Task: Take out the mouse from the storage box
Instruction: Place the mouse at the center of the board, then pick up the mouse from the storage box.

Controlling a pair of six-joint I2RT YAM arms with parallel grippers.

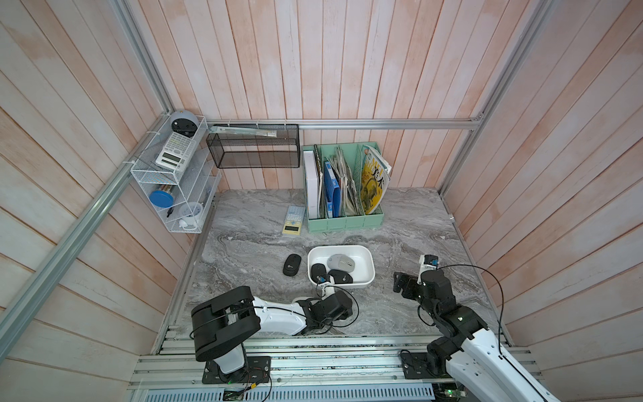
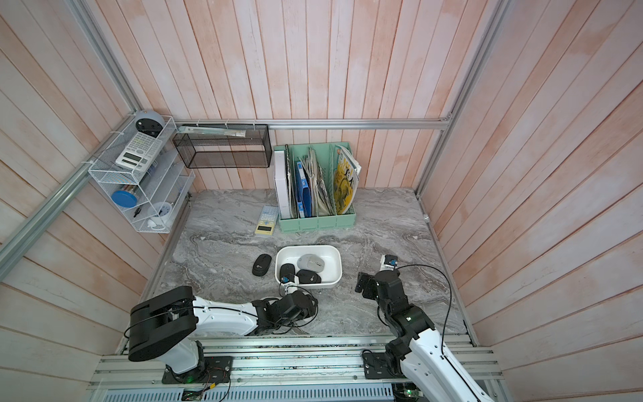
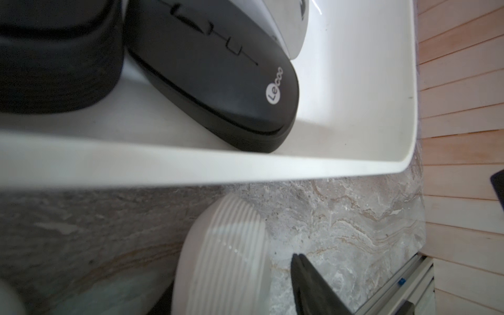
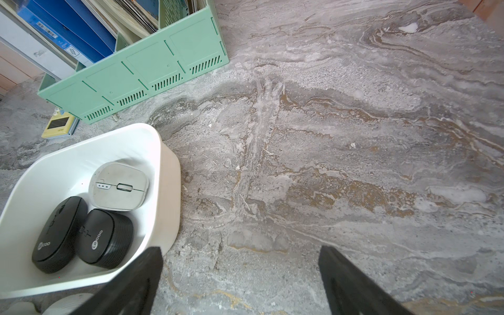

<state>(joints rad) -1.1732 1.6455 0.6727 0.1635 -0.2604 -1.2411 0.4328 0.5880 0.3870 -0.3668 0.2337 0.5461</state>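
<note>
Right jaws spread — mouse point(image 3: 212, 81) logo legible only wrist-side.

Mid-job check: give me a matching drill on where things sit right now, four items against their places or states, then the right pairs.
Column 1
1. grey mouse
2. lone black mouse
3. yellow calculator
4. right gripper

Column 2
A. open, above the table, holding nothing
B. inside the storage box
C. on the table, next to the storage box's outer wall
D. on the table beside the mint file organiser

Pairs: 1-B, 2-C, 3-D, 4-A
</note>
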